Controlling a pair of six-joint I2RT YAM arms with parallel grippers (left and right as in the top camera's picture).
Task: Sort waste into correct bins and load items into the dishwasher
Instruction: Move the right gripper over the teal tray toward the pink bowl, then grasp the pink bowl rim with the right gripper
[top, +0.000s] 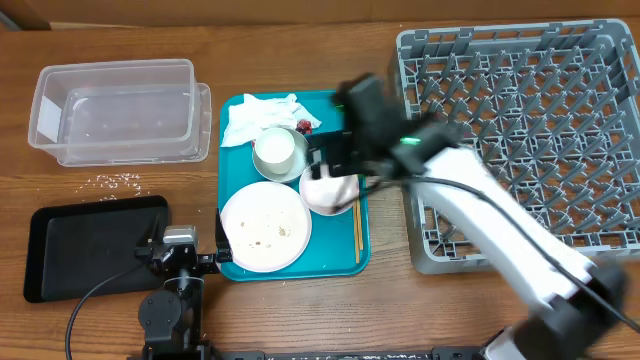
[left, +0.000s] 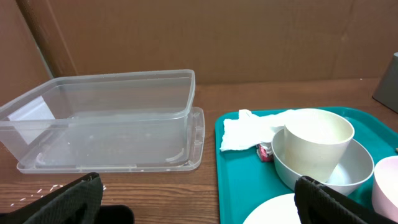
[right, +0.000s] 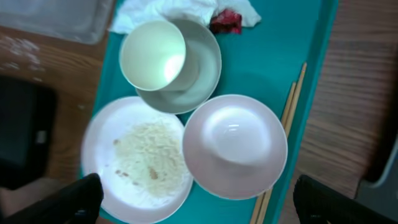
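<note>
Only overhead shows dish rack (top: 535, 90) peg grid.

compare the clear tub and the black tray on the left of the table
The clear tub is see-through with tall walls; the black tray is opaque and shallow. The clear tub sits farther from the robot, the black tray nearer. Both are rectangular and look empty.

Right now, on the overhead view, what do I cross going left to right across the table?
Clear tub → teal tray → grey dish rack. The black tray shares the tub's span, so it is left out.
</note>
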